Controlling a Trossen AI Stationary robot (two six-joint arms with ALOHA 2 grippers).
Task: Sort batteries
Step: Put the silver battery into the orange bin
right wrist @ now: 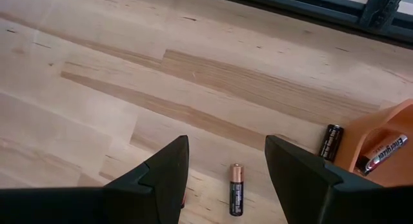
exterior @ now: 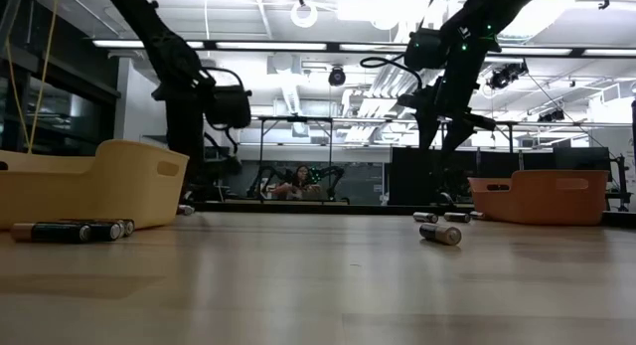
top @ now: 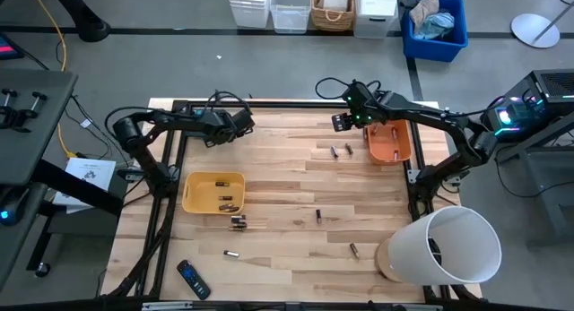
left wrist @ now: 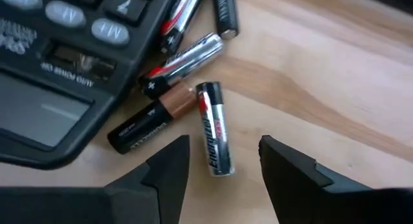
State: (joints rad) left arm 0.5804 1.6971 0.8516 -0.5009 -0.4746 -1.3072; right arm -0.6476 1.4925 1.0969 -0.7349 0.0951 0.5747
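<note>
High view: the wooden table (top: 296, 190) carried both arms at its far side, the left gripper (top: 240, 123) near the far-left corner and the right gripper (top: 342, 122) just beside the orange bin (top: 389, 142).
Left gripper jaws: spread, with nothing between them; in the left wrist view the two dark fingers (left wrist: 169, 166) stood either side of the lower end of a silver battery (left wrist: 213, 128) lying on the wood, not touching it.
Beside that cell: a black-and-copper battery (left wrist: 150, 120), another silver one (left wrist: 185, 59) and two more farther off, all lying against the edge of a dark calculator (left wrist: 58, 62).
Right gripper jaws: spread and empty, hovering over bare wood; a copper-topped battery (right wrist: 236, 189) lay just ahead of the fingers (right wrist: 168, 172).
Orange bin: a black cell (right wrist: 331, 141) lay on the table just outside its wall; a silver cell (right wrist: 383, 152) lay inside.
Yellow bin (top: 213, 191): held a few batteries in its near-right corner, with another small cluster (top: 238, 222) on the table just outside it.
Loose batteries: single cells scattered across the near half of the table (top: 317, 216), (top: 354, 250), (top: 230, 254).
Near edge: a black remote (top: 193, 279) at the left, a white bucket (top: 447, 246) on its side at the right.
</note>
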